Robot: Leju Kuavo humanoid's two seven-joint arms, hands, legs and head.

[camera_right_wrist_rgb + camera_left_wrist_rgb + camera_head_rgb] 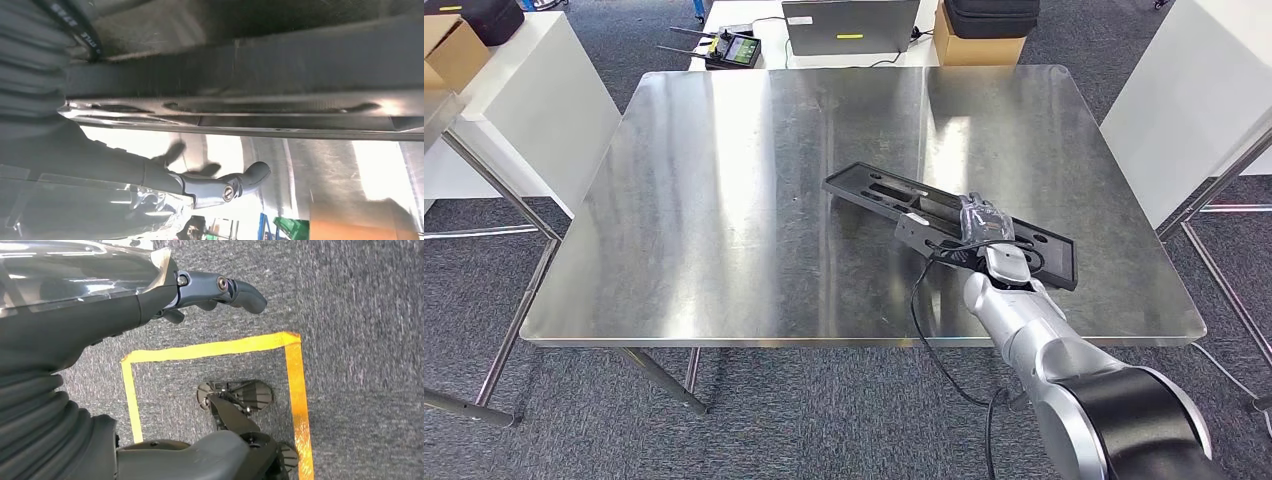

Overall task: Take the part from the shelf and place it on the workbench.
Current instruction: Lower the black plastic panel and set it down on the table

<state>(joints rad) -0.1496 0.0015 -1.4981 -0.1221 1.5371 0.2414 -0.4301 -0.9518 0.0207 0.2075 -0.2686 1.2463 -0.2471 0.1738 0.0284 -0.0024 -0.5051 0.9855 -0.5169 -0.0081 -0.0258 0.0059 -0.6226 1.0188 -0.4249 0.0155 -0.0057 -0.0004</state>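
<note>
The right hand (984, 222) rests over the black part (874, 188), which lies flat on the workbench (724, 200) beneath its fingers (grasp unclear). The left hand (215, 292) hangs, fingers apart, holding nothing.

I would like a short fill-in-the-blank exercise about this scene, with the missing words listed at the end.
1. The long black part lies on the shiny ____ workbench.
2. The robot hand on the part is the robot's ____ robot hand.
3. The left robot hand hangs above grey carpet marked with ____ tape.
4. Behind the workbench, an open grey ____ sits on a white table.

Missing words: metal; right; yellow; laptop
</note>
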